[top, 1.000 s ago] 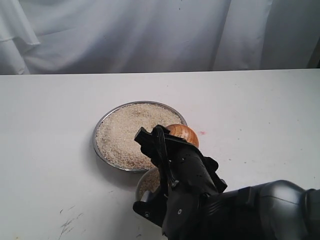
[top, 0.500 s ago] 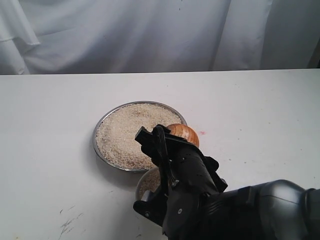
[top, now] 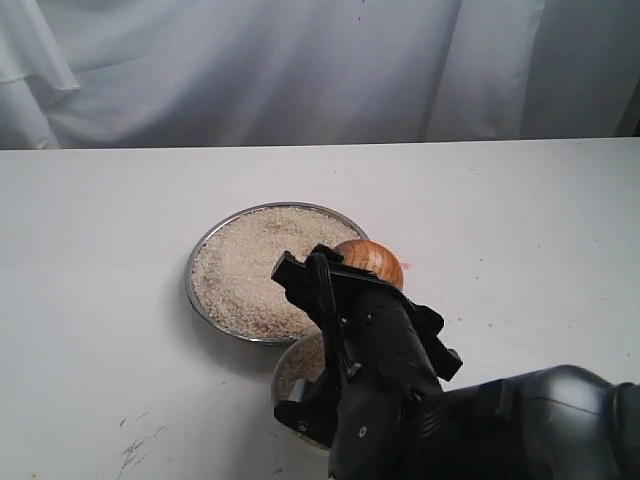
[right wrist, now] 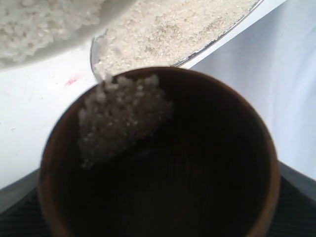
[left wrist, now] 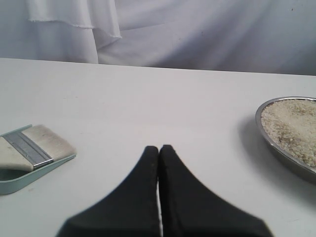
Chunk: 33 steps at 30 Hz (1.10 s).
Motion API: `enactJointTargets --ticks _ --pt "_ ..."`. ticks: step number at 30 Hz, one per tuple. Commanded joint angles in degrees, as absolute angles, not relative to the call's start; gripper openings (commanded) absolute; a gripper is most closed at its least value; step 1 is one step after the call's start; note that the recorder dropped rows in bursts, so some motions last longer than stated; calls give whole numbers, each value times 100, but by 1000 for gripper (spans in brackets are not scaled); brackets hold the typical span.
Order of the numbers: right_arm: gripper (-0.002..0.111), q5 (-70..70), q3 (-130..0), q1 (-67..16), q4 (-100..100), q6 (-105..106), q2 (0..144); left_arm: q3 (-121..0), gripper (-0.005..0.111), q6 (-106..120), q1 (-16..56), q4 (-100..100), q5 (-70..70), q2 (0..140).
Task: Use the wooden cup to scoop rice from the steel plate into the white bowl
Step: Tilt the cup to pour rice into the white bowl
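The steel plate [top: 190, 285] holds a bed of rice [top: 250, 265] at the table's middle. My right gripper [top: 335, 272] is shut on the wooden cup [top: 372, 262], which lies tipped over at the plate's near right edge, above the white bowl [top: 280, 380]. My arm covers most of that bowl. In the right wrist view the wooden cup [right wrist: 158, 163] fills the picture with its dark inside, and a clump of rice [right wrist: 118, 116] sits at its lip. Beyond it are the white bowl [right wrist: 64, 47] with rice and the steel plate [right wrist: 237, 22]. The left gripper [left wrist: 159, 148] is shut and holds nothing.
A flat brush lies in a pale blue tray on the white table near the left gripper, and the steel plate [left wrist: 291, 131] shows at that view's side. White cloth [top: 300, 70] hangs behind the table's far edge.
The right wrist has turned a little and the wooden cup has shifted slightly up and right, tipping further. The arm now covers slightly less of the white bowl.
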<state>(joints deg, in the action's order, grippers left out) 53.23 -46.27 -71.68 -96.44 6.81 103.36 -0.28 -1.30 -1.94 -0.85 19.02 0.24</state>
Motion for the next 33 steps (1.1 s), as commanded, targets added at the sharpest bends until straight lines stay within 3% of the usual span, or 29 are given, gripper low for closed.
enactJointTargets --ticks 1,33 --pt "0 5413 -4374 -7264 -9933 731 10261 0 0 -135 -204 -94 1827 0" --pt "0 5110 -4218 -7405 -9995 1149 9928 0 0 -135 -204 -94 1827 0"
